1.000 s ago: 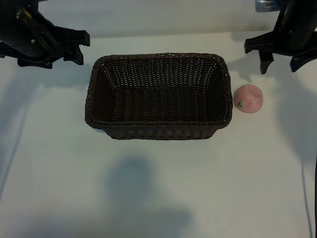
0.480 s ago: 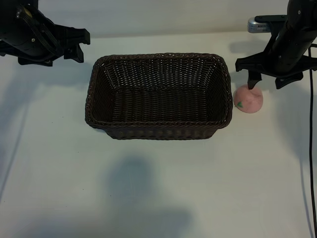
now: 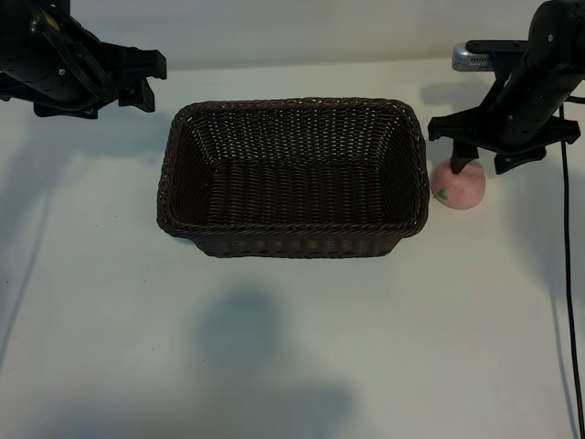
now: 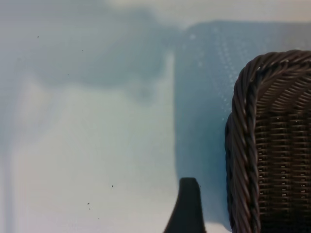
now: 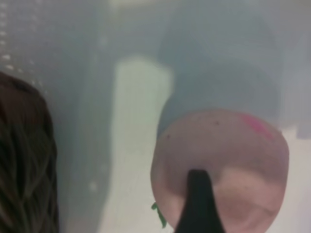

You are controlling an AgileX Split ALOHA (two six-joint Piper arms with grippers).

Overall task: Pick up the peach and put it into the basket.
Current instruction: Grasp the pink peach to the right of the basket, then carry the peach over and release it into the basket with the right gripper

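Note:
The dark brown wicker basket [image 3: 294, 103] stands in the middle of the table with nothing inside. Just off its right end the pale-pink peach [image 3: 461, 189] rests on the table, its green leaf mark facing the basket. My right gripper [image 3: 483, 167] is down at the peach's far side, open. One of its fingers [image 3: 462, 157] touches the top of the fruit and the other stands off to the right. In the right wrist view one dark finger [image 5: 197, 204] lies across the peach [image 5: 228, 145]. My left gripper [image 3: 153, 83] hangs open at the back left, beside the basket's corner [image 4: 240, 145].
A black cable [image 3: 569, 302] runs along the table's right edge. The basket's wall [image 5: 24, 160] stands close to the peach on one side. White table [image 3: 292, 347] stretches in front of the basket.
My right gripper has come down from the back right onto the peach, and its fingers have drawn a little closer. The peach, the basket and the left arm have not moved.

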